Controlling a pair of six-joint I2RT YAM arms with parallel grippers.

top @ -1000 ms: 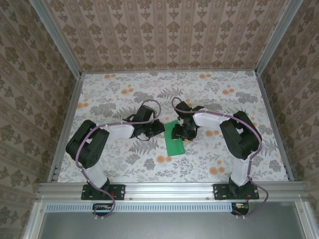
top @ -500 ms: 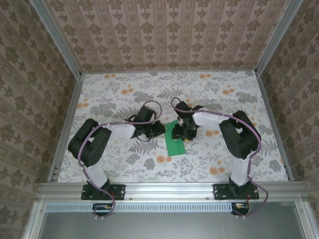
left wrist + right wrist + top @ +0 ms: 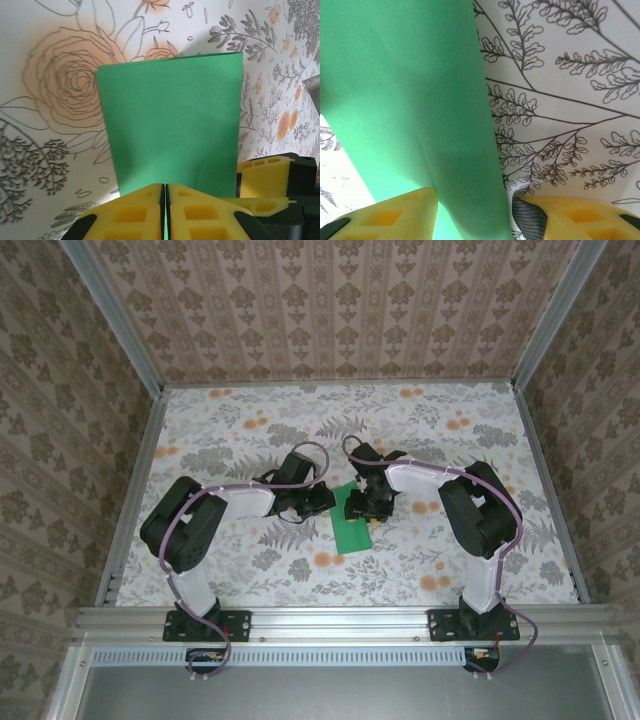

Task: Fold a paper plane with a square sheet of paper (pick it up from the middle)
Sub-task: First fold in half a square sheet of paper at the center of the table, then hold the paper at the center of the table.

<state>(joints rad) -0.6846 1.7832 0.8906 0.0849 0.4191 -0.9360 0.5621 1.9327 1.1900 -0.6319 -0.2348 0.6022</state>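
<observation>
Green paper, bright and plain, lies on the flowered table [image 3: 250, 440] between the two arms. The square sheet of paper [image 3: 351, 527] shows as a long rectangle, so I judge it already folded once in half. Its near end lies clear of both grippers, pointing toward the arm bases.

Just beyond that, the left gripper [image 3: 322, 502] meets the sheet's left edge. In its wrist view the yellow fingers [image 3: 130, 215] are nearly closed with a narrow gap, their tips over the paper. Whether they nip the paper or only bear down on it I cannot tell.

A little nearer the arm bases, the right gripper [image 3: 372, 512] sits over the sheet's right side. Its jaws stand about halfway apart, and a band of green runs between the fingers [image 3: 385, 217] without any clear clamp. That band is darker than the rest and may be a raised flap.

The step looks like setting a crease or starting a nose fold. To do it well, the left should pin the sheet flat, since thin paper slides easily on this cloth. The right should take one layer only, line up the edges before flattening, then press along the fold toward the far end.
</observation>
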